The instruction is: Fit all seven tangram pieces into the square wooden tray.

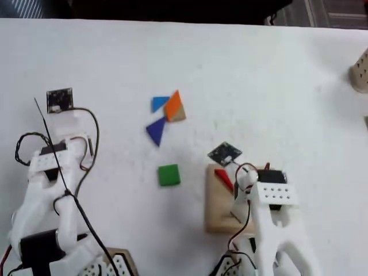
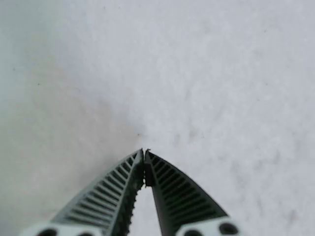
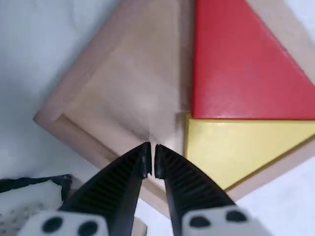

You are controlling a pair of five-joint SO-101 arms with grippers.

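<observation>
White table (image 1: 259,75) carried the square wooden tray (image 1: 214,214) at the near right, with a red triangle (image 3: 236,69) and a yellow triangle (image 3: 236,147) touching inside it. The right end effector (image 3: 151,158) hung over the tray's bare floor, fingers pressed together on nothing. The left end effector (image 2: 144,156), likewise pressed together and empty, was over bare table. A green square (image 1: 169,175), a dark blue triangle (image 1: 156,131) and an orange parallelogram (image 1: 173,106) lay loose to the tray's left.

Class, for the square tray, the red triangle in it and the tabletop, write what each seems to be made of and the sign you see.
Tray: pale unpainted wood, matt, with faint grain and a raised rim.
Red triangle: probably painted wood or plastic; smooth, even colour with a slight sheen.
Tabletop: white, matt, faintly speckled; perhaps laminate or a cover, unclear.
</observation>
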